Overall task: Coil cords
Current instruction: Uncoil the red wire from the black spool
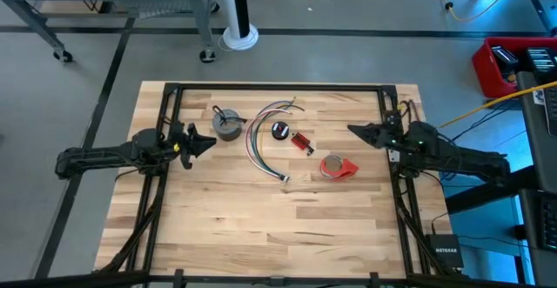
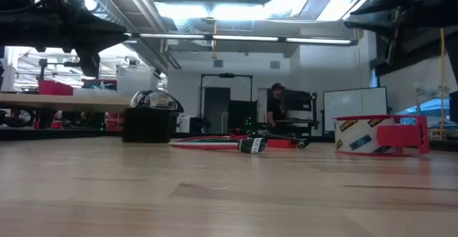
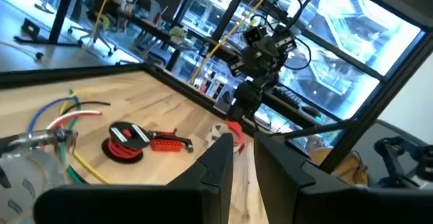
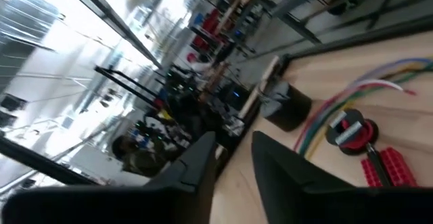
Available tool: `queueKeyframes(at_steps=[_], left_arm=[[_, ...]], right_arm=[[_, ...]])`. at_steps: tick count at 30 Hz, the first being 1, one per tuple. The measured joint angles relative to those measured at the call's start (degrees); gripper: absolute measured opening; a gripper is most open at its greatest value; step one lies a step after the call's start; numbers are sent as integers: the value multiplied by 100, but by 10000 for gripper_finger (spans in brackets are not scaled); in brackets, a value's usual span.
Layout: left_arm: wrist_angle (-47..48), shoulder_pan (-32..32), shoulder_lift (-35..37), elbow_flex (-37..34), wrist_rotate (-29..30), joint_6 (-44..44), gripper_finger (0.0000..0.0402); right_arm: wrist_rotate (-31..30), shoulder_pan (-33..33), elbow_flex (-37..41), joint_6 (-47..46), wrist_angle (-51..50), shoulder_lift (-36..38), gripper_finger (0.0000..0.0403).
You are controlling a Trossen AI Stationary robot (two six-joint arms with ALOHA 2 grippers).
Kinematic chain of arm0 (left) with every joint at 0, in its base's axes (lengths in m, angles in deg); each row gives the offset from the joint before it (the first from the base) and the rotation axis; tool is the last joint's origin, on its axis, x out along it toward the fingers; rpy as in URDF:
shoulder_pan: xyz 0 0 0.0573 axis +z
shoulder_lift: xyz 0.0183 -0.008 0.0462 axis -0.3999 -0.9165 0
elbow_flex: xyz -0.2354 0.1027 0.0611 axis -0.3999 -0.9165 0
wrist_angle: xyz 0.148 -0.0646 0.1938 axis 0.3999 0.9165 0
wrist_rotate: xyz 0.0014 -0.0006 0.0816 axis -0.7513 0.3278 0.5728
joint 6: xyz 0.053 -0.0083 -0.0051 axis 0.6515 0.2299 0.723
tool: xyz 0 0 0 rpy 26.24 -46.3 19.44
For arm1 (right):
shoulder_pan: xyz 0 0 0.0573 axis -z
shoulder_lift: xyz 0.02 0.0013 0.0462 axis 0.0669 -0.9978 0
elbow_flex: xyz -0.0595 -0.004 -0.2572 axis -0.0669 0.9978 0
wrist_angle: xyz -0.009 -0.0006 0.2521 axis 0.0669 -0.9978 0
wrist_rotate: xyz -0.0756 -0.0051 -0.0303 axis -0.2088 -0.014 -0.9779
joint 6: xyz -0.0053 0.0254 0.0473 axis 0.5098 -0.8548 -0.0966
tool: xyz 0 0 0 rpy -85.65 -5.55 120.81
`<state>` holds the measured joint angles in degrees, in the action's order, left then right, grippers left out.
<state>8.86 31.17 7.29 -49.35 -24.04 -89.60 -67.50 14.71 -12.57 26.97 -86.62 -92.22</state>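
Hovering empty at the table's edges, the left gripper (image 1: 205, 141) and right gripper (image 1: 357, 130) both show a narrow gap between their fingers, gripping nothing. Between them lies the long wire bundle (image 1: 259, 142), curving lengthwise from its fanned tips to a plug end too small to make out. The grey coil (image 1: 228, 124) sits just beyond the left jaws; farther on, the black-and-red coil (image 1: 280, 130), red block (image 1: 302, 143) and tape roll (image 1: 336, 167).
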Motion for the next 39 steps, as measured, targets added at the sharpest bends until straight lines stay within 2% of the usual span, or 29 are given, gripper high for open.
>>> queueKeyframes(at_steps=[3,6,9,12,17,22,31,39], left_arm=[[-168,0,-141,0,21,337,54],[-460,0,-301,0,22,1131,54],[-833,0,-465,0,107,2055,54],[-1250,-2,-632,0,432,2312,54],[-1359,-2,-928,0,652,1408,54],[-1340,-1,-1406,0,653,473,54],[-1363,0,-2113,0,656,424,54],[-1361,-7,-2186,2,654,422,54]], right_arm=[[-32,2,0,-12,476,-555,136],[-232,4,0,-8,972,-1110,156],[-503,4,-2,-19,1422,-1745,162],[-605,4,-2,-151,1836,-2398,163],[-583,4,-374,-541,1925,-3551,163],[-190,4,-1198,-616,1777,-4817,163],[-67,214,-3467,-171,-887,-6696,163],[657,570,-4400,323,-959,-7741,163]])
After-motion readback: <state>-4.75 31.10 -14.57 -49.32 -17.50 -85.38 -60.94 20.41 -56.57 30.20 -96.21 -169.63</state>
